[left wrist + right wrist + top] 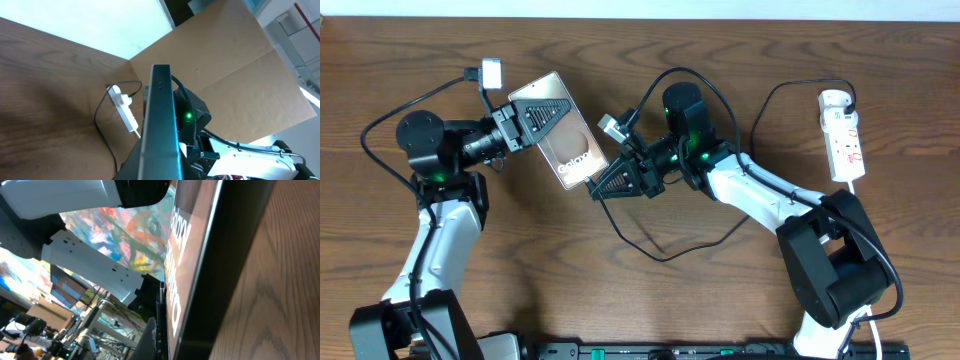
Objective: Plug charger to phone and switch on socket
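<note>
Overhead: the phone (575, 155) is held clear of the table (620, 310), left of centre, tilted, its lettered end pointing near-right. It is clamped at its far-left end by the left gripper (548, 112). The right gripper (598, 188) is set against the phone's lettered end. The charger (660, 257) is seen as a thin loop on the table running up into that gripper. Whether the jaws are closed on the plug tip cannot be told. The socket (842, 135) lies at the far right edge, well apart from both arms, with the charger's adapter plugged into it.

Left wrist: the phone (161, 115) is seen edge-on, upright in the centre. Beyond it the socket (126, 109) lies on the wood with the charger (97, 122) curving away from it.

Right wrist: the phone is in the middle (200, 270), lettering legible, with the table (285, 280) to the right and an arm and the room to the left. The fingers and the plug tip are not made out, and the port is hidden.

Progress, as judged: the phone is lifted and presented, and the plug is being brought to its end. Insertion is not confirmed. The switch on the socket is judged yet to be pressed; its position cannot be read.
</note>
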